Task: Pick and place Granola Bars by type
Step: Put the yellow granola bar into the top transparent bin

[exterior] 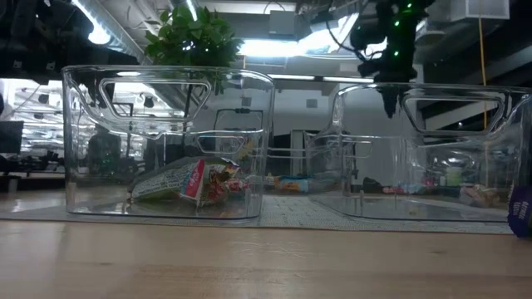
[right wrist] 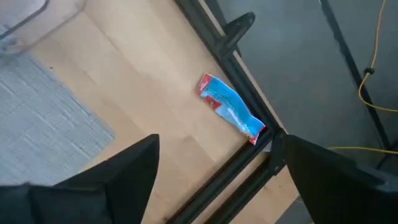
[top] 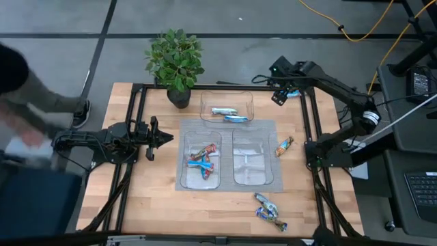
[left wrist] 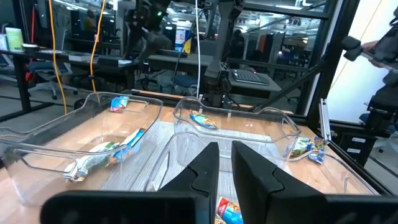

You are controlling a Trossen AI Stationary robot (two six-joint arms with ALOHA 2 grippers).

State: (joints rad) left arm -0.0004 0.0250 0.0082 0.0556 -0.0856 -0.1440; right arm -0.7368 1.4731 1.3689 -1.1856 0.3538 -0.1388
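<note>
Two clear trays (top: 256,179) rest on a grey mat (top: 268,126), a third just beyond it. Right gripper (right wrist: 214,168), fingers spread wide and empty, hovers above a bright blue bar (right wrist: 231,108) at the table's far right corner beside the black frame (right wrist: 236,163). Left gripper (top: 166,137), fingers nearly closed and empty, waits left of the mat. Other bars (top: 203,160) fill the near-left tray; two (top: 270,211) lie loose in front.
</note>
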